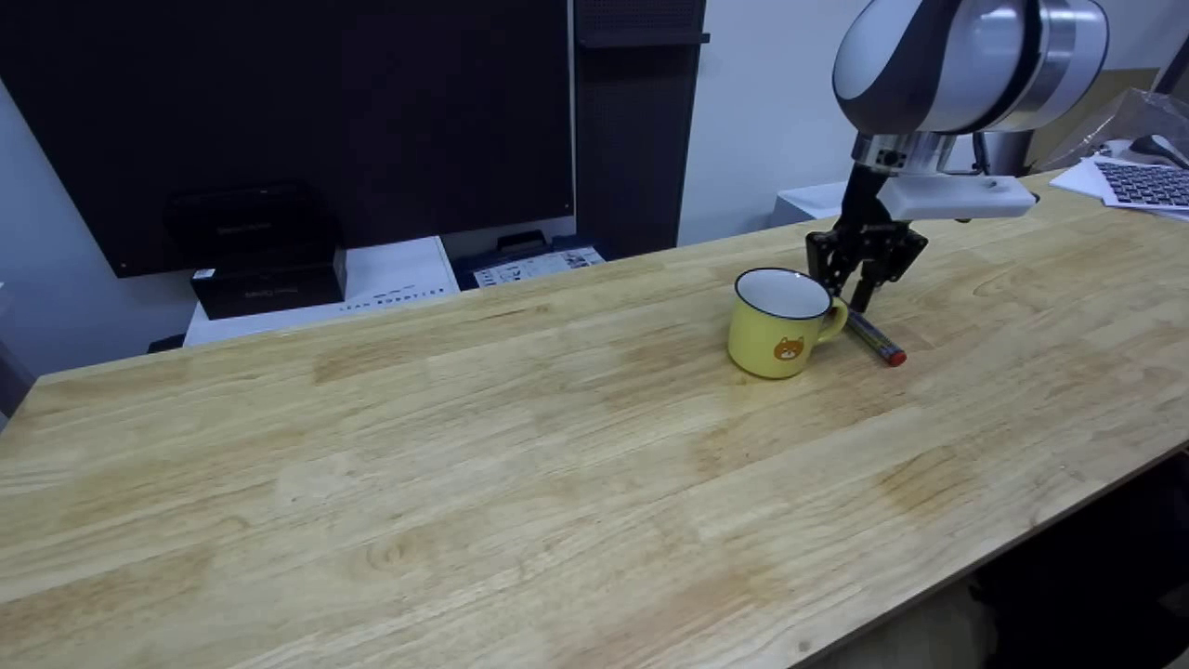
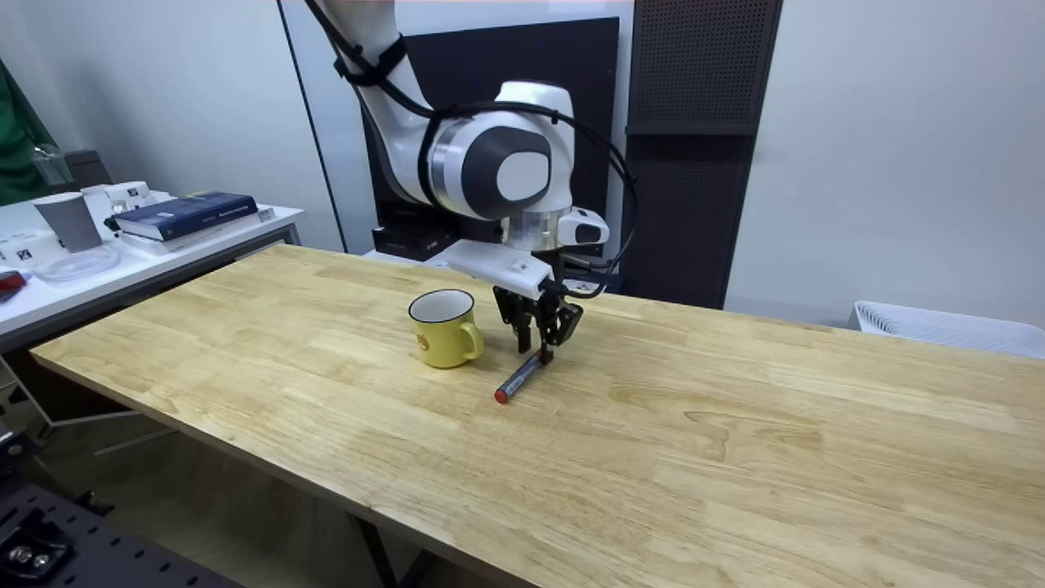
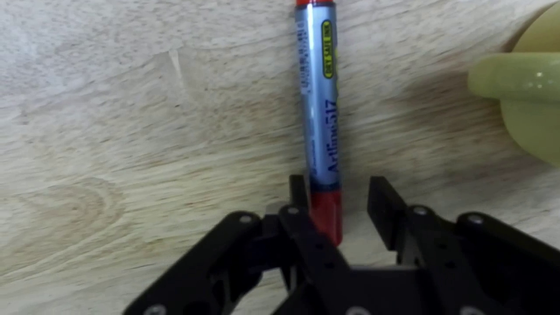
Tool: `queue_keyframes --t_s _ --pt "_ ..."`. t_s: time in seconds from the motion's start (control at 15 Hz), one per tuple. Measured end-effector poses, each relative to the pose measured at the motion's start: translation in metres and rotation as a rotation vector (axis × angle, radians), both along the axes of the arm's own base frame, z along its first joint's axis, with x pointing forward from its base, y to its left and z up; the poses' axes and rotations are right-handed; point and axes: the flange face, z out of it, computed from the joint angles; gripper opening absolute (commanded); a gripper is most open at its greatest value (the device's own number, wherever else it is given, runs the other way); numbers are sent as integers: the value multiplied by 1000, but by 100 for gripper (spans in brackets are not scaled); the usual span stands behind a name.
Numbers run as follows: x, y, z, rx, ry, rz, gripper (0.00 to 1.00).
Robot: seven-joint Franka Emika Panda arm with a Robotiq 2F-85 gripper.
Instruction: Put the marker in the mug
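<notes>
Wrist view: centre stage, a slim, cylindrical, silver-grey marker [image 3: 321, 109], red at both ends, and astride its near end a black, jointed, two-fingered pincer [image 3: 339, 190].
Barrel: glossy, a streak of light down its length, "Artline 517" in dark blue, a yellow-and-dark oval badge farther out, small print alongside too fine to read.
Red ends: the cap [image 3: 326, 214] at the pincer is red, a dark band where it meets the barrel; the far end is red too, clipped by the view's edge.
Marker's spot: flat on the pale, grained wooden tabletop [image 2: 735, 457], cap right in the gap between the pincer's fingers [image 3: 385, 208], barrel running straight out ahead of them.
Pincer: fingers apart, a gap wider than the marker; one finger just beside the cap, touching or not I can't call, the other leaving bare wood on show.
Beside the pincer: a squat, round yellow mug [image 2: 437, 335], upright, white inside, thin dark rim, its loop handle [image 3: 516, 76] turned towards the fingers.
From outside: in both exterior views the red far end pokes out past the pincer; in an exterior view the mug [image 1: 771, 344] hides part of a finger.
</notes>
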Motion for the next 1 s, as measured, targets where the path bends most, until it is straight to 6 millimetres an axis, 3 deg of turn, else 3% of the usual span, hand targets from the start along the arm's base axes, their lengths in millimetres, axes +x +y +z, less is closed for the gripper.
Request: queue_keyframes --t_s 0.13,0.73,1.0 --pt "0 -2 0 2 -4 -5 1" --pt "-4 -4 2 11 -22 -28 5" --pt "-16 4 24 -16 -69 -22 5"
